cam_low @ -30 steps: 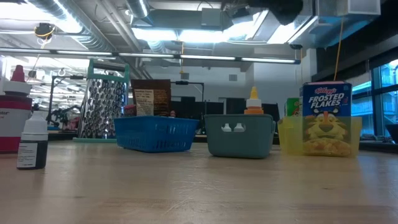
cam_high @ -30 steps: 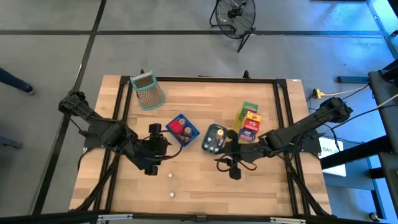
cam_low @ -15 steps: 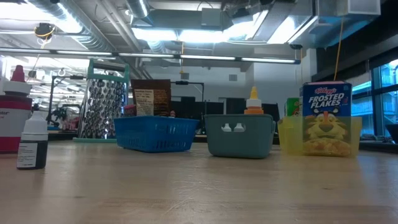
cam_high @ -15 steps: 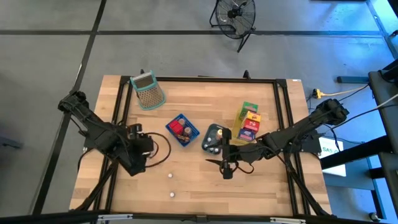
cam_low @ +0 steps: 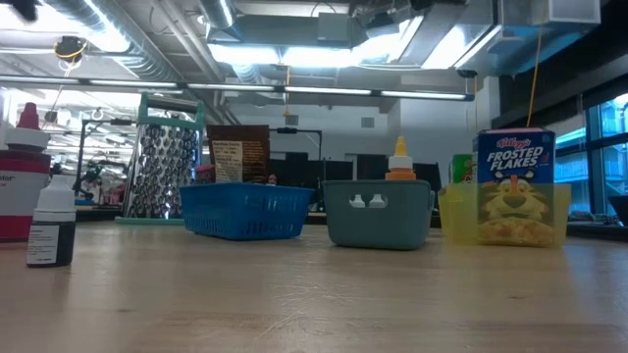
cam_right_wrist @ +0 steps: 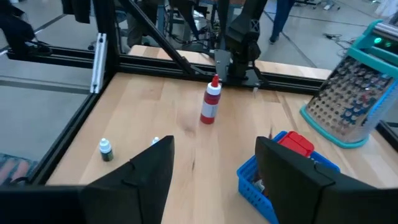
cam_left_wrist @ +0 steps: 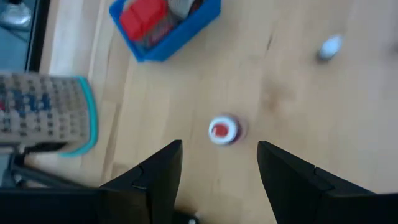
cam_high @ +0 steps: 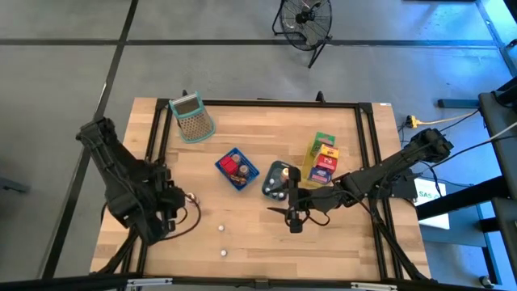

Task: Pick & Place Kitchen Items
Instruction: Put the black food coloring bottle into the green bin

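Since a second ago the left arm has swung back from the middle of the table to its own front corner, leaving a red-capped bottle [cam_left_wrist: 222, 130] standing upright on the bare wood, and the right arm has slid a little toward the centre.

That bottle stands apart from everything, between the left arm and the blue basket [cam_high: 252, 171]; from the right wrist view it shows as a red bottle with a red nozzle, upright in front of the left arm's base. Two small white dropper bottles [cam_high: 220, 229] sit nearer the front edge, well apart from the baskets, and one of them stands close to the low camera at its left. The blue basket already holds a red packet [cam_left_wrist: 143, 15] and something brown. Beside it the grey-teal basket [cam_high: 272, 173] carries a few small bottles, and the yellow tray [cam_high: 312, 150] next along holds the boxes upright, a cereal box [cam_low: 515, 188] among them. A grater [cam_high: 192, 118] stands near the far left corner.

The left gripper [cam_left_wrist: 218, 163] hangs above the bottle with its fingers spread and nothing between them. The right gripper [cam_right_wrist: 213, 163] hovers just in front of the grey-teal basket, fingers apart and empty too. I'd guess sorting is midway, since loose bottles remain outside the baskets.
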Tool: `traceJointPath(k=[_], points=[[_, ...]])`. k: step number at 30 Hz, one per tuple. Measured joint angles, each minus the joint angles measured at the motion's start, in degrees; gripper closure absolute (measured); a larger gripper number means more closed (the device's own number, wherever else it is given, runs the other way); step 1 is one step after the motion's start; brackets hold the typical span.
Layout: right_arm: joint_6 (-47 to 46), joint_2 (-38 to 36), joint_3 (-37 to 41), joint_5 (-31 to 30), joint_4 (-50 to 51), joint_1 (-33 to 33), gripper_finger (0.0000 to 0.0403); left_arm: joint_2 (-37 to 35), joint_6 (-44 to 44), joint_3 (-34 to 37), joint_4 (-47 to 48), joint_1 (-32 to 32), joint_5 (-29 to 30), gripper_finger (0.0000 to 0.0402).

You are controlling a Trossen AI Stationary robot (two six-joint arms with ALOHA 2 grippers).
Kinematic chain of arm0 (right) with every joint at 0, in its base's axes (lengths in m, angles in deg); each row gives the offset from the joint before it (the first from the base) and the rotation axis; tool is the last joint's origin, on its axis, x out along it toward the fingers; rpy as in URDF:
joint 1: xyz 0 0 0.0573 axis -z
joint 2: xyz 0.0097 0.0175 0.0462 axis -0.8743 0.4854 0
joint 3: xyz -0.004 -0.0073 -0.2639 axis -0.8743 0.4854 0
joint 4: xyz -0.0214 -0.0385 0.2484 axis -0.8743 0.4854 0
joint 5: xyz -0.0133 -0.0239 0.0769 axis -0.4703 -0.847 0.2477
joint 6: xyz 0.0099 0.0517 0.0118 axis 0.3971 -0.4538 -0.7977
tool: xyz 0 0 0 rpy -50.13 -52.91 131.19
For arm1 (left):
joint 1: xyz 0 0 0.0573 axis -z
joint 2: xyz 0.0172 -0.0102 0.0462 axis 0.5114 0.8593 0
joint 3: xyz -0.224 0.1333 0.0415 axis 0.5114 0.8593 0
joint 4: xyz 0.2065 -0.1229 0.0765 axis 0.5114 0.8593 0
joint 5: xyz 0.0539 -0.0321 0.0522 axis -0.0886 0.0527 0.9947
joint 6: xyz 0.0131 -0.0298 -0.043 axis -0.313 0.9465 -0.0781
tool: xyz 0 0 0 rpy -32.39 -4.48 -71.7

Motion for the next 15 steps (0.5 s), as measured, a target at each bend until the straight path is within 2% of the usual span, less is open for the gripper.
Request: traceJointPath(k=[7,15], points=[[-0.16,0.0,0.0,0.22,-0.06,0.0,0.0173,0.02,6.38,9.78,-1.03,2.39,0.36,0.0198],[-2.78,0.0,0.0,0.24,-0.06,0.0,0.0173,-0.42,7.09,15.75,-8.6,3.11,2.61,0.0198]])
